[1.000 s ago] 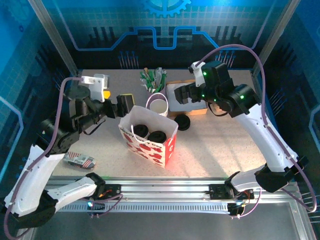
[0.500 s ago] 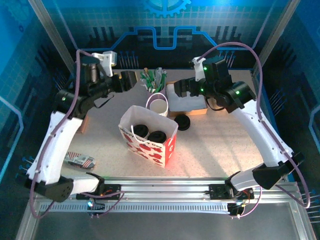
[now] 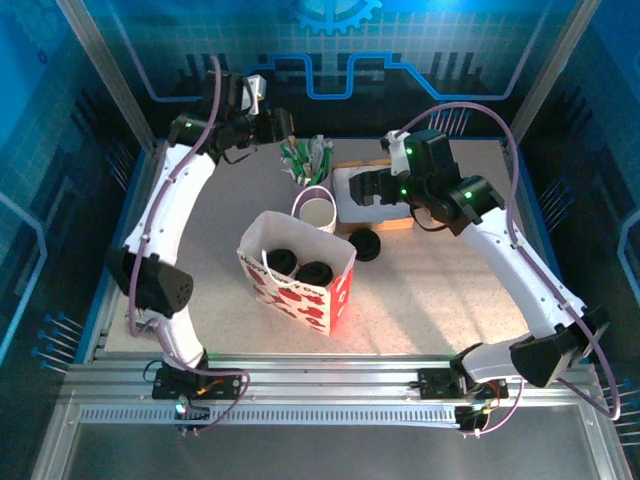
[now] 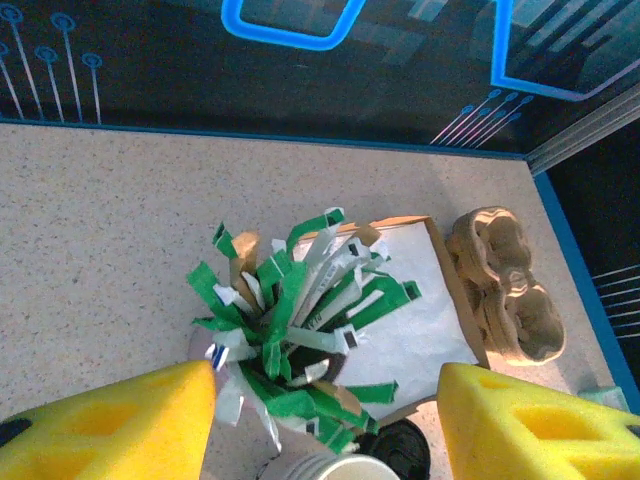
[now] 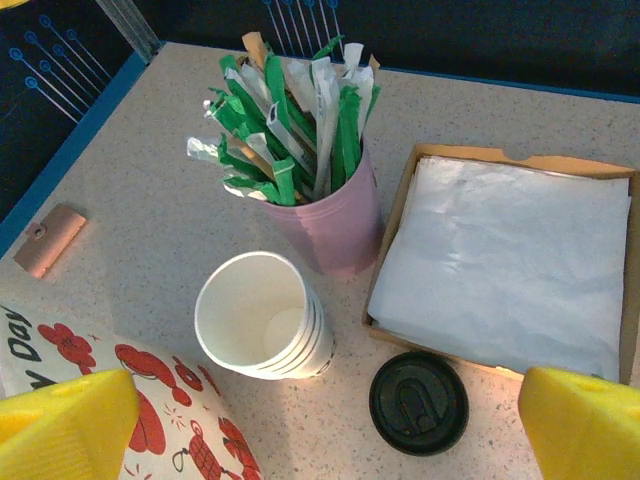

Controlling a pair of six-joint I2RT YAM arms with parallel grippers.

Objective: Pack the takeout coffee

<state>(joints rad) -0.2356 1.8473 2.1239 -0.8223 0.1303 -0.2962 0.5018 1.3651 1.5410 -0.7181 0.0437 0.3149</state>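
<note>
The red-and-white gift bag (image 3: 300,285) stands open at mid-table. Inside it sit two takeout coffee cups under black lids (image 3: 281,262) (image 3: 315,272), their white sides hidden by the bag walls. My left gripper (image 3: 272,125) is raised at the back of the table and open, and its yellow fingers (image 4: 110,425) straddle the pink cup of green-white sticks (image 4: 290,320) from above. My right gripper (image 3: 364,187) hovers open over the napkin box. Between its fingers (image 5: 580,420) lie the stack of nested white cups (image 5: 262,315) and a loose black lid (image 5: 418,402).
A cardboard box of white napkins (image 5: 500,260) sits right of the pink stick cup (image 5: 320,200). A moulded cardboard cup carrier (image 4: 505,290) lies beyond the box. A small brown tag (image 5: 50,240) lies on the table. The bag's corner (image 5: 120,400) is near the right gripper's left finger.
The left arm moved down from beside the bag and swung to the back of the table, above the stick cup. The right gripper shifted only slightly.
</note>
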